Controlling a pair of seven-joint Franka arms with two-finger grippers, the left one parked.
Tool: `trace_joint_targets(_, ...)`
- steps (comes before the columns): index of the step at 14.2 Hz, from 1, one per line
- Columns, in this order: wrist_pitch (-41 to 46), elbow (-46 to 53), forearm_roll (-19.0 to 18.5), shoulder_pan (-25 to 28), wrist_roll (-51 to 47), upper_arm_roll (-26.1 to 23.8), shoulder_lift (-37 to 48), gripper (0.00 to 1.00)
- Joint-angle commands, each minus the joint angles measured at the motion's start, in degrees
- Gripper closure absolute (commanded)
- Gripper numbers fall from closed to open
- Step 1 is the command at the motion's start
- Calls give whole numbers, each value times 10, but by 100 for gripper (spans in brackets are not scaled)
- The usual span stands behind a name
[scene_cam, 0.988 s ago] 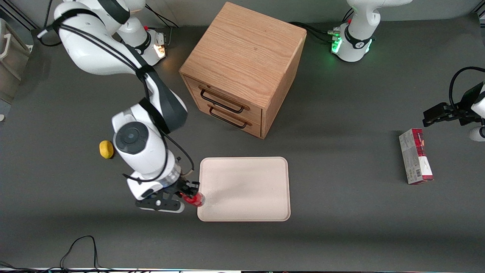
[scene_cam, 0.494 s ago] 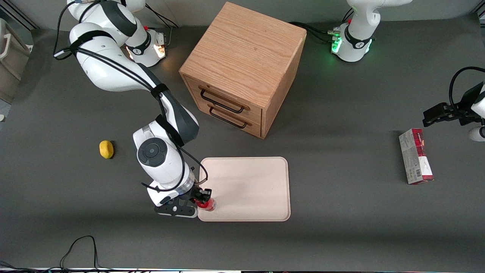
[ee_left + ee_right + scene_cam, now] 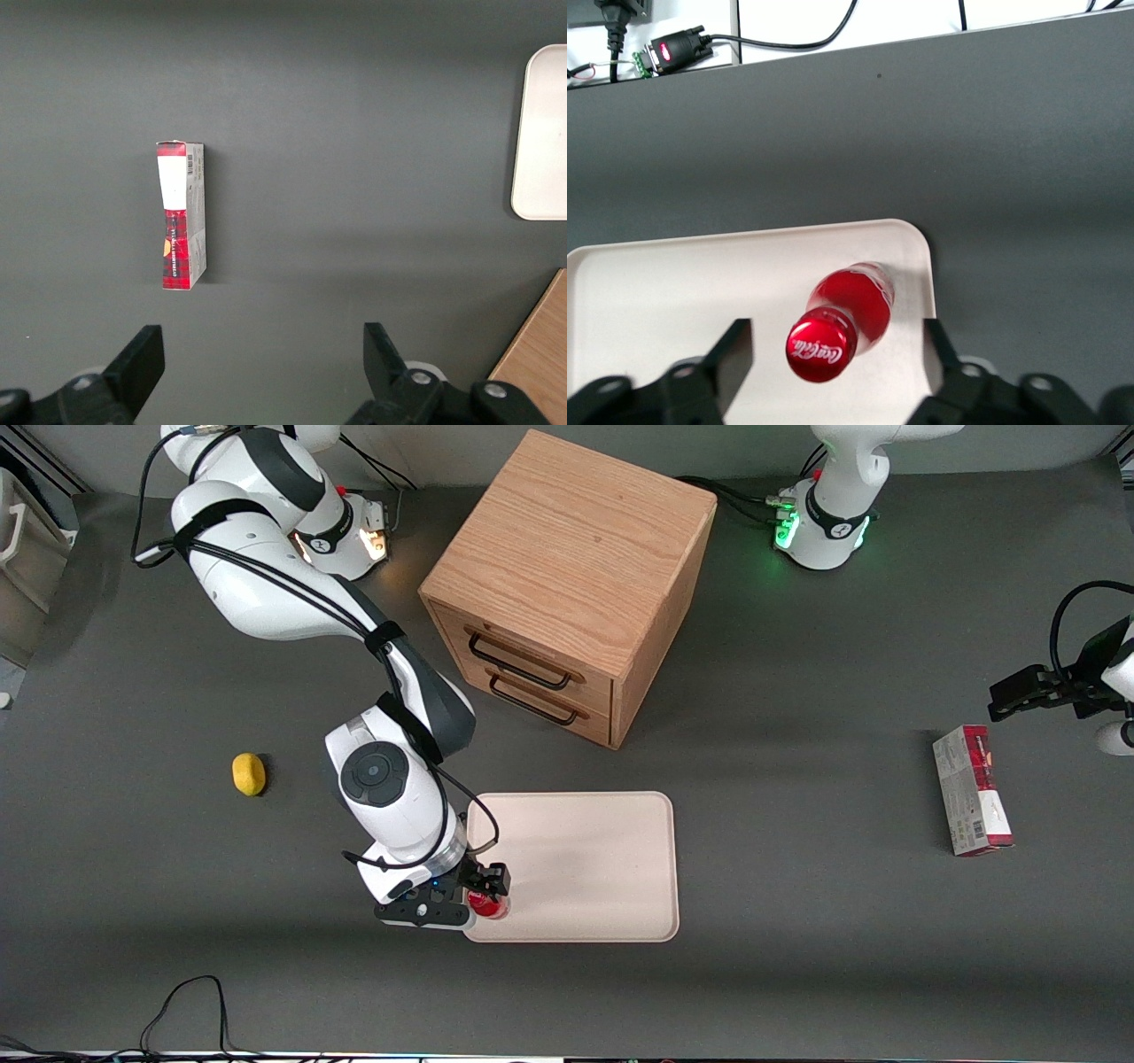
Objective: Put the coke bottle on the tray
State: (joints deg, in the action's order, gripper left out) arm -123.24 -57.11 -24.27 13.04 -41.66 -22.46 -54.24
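The coke bottle point(image 3: 490, 906), small and red with a red cap, stands on the cream-white tray point(image 3: 585, 868), in the tray's corner nearest the front camera on the working arm's side. My right gripper point(image 3: 484, 893) is over it, open, with the jaws wide on either side of the bottle and a gap on each side. In the right wrist view the bottle's cap point(image 3: 822, 347) sits between the two black fingers point(image 3: 737, 345) of the gripper point(image 3: 837, 335), and the tray's rim point(image 3: 926, 266) runs close beside the bottle.
A wooden drawer cabinet point(image 3: 567, 576) stands farther from the front camera than the tray. A yellow lemon point(image 3: 249, 773) lies toward the working arm's end. A red-and-grey carton point(image 3: 972, 789) lies toward the parked arm's end and shows in the left wrist view point(image 3: 182, 217).
The right arm carried the bottle from just off the tray's edge onto the tray's corner. The jaws now stand apart from the bottle.
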Motion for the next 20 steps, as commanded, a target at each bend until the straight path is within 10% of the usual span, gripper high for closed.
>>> trace_joint_targets(1, 45, -13, -17, -3, -12, 5, 38, 0)
trace_joint_targets(3, 116, -36, 3, -7, 21, 7, 86, 0)
trace_joint_targets(9, 181, -299, 223, -3, 213, 191, 375, 0)
trace_joint_targets(20, 245, -491, 255, 3, 315, 333, 630, 0)
